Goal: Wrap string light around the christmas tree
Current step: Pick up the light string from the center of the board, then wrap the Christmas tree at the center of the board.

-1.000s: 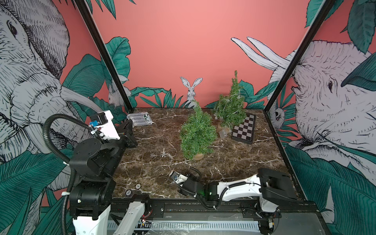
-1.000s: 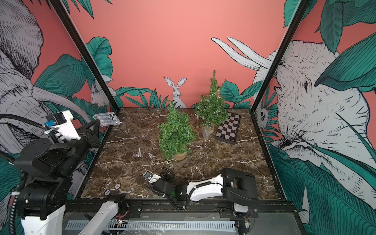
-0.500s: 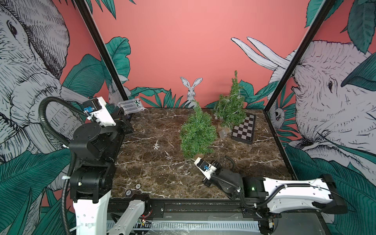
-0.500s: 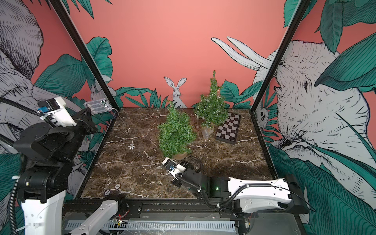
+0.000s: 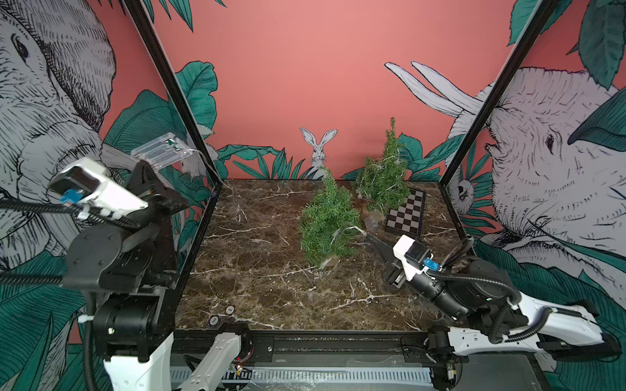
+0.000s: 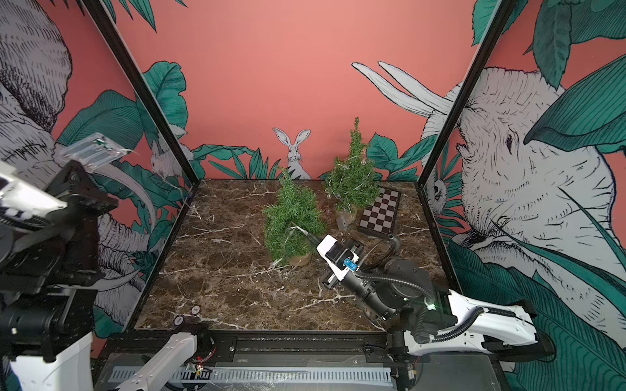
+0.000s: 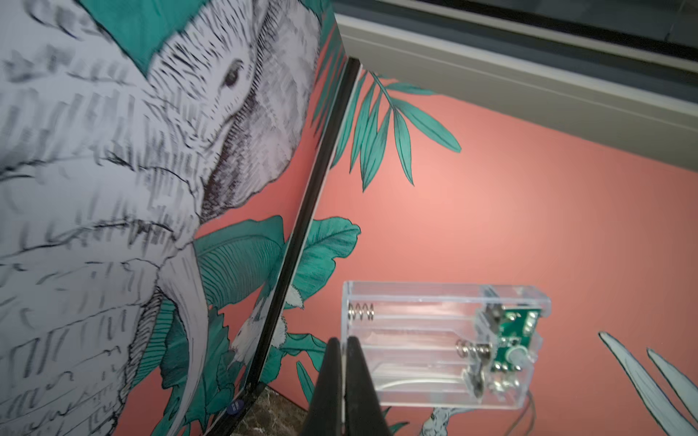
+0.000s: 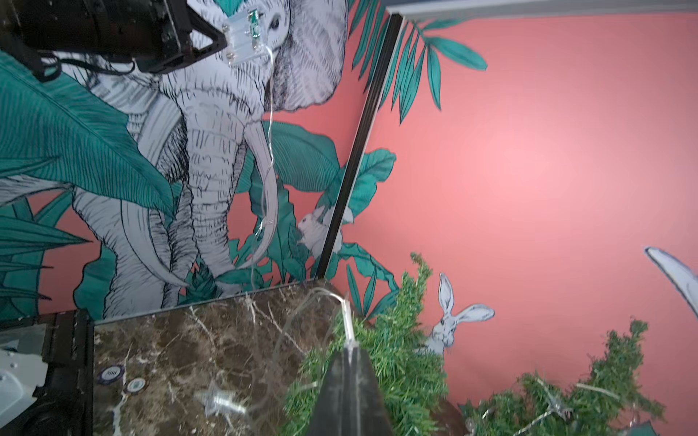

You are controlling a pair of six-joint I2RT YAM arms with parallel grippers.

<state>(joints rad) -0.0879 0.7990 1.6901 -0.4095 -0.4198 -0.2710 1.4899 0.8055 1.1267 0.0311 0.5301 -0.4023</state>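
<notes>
Since a second earlier, right gripper had swung to near christmas tree mid-table, jaws pinched on string light at its foliage. Left gripper had lifted, clamped on clear battery box above the table's left edge.

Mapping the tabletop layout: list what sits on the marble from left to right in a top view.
Two round poker chips → leaning green Christmas tree → upright green tree strung with lights → black-and-white folding chessboard.

Checkerboard, 2 chips, maybe tokens.
</notes>
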